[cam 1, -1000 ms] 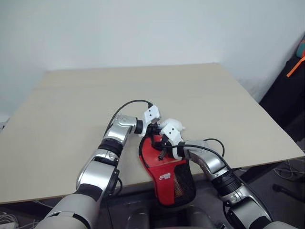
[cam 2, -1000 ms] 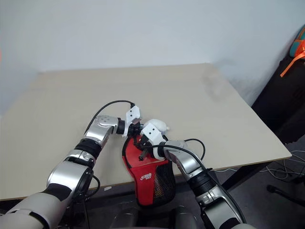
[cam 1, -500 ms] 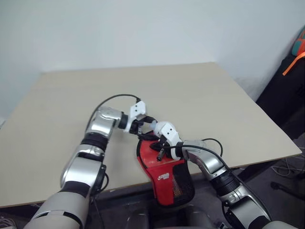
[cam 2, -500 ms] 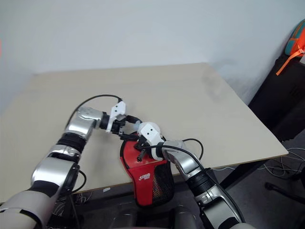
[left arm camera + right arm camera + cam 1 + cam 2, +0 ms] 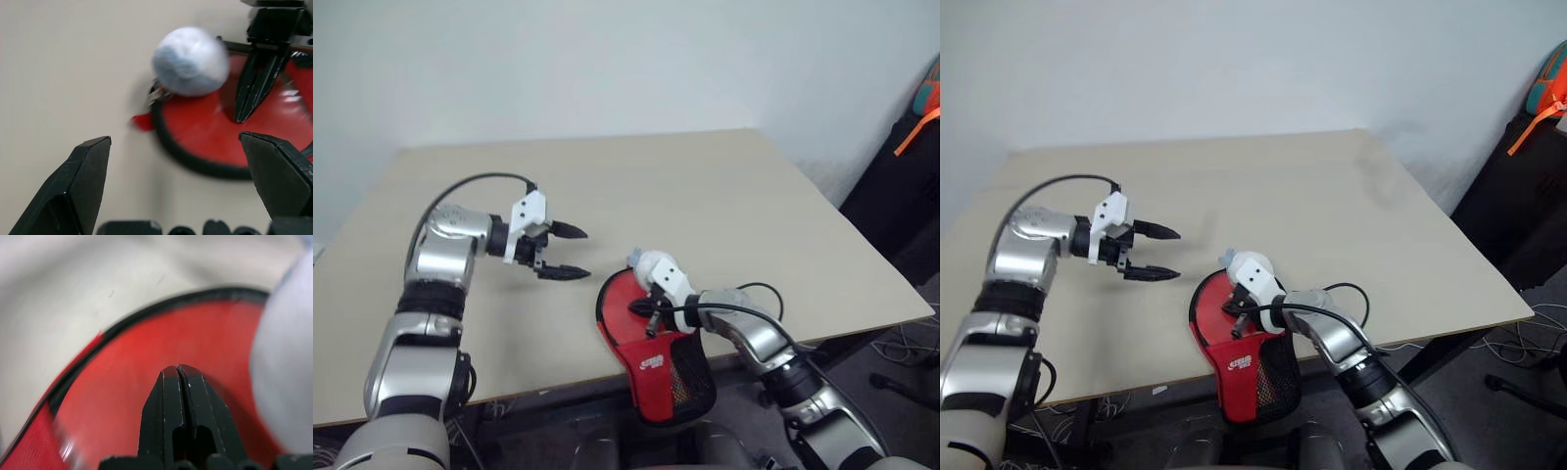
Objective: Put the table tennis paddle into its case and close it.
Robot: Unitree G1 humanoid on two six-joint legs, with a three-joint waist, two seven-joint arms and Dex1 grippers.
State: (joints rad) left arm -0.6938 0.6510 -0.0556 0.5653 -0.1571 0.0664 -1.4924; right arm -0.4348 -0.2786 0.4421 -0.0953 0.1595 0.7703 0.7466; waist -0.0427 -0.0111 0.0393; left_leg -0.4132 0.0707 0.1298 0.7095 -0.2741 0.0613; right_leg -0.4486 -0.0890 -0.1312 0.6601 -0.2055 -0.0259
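My left jaws (image 5: 566,252) stand spread wide with nothing between them, hanging over bare table (image 5: 724,186). My right jaws (image 5: 178,377) are pressed together, tips down against the round red face of the case (image 5: 651,352). The case lies only partly zipped at the table's near edge, off to the right of my left jaws, its mesh-pocket end hanging over the edge. A whitish round lump (image 5: 190,61) sits beside the case's rim. I cannot make out the paddle.

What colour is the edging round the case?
Black, running round the red case; the left wrist view shows it best.
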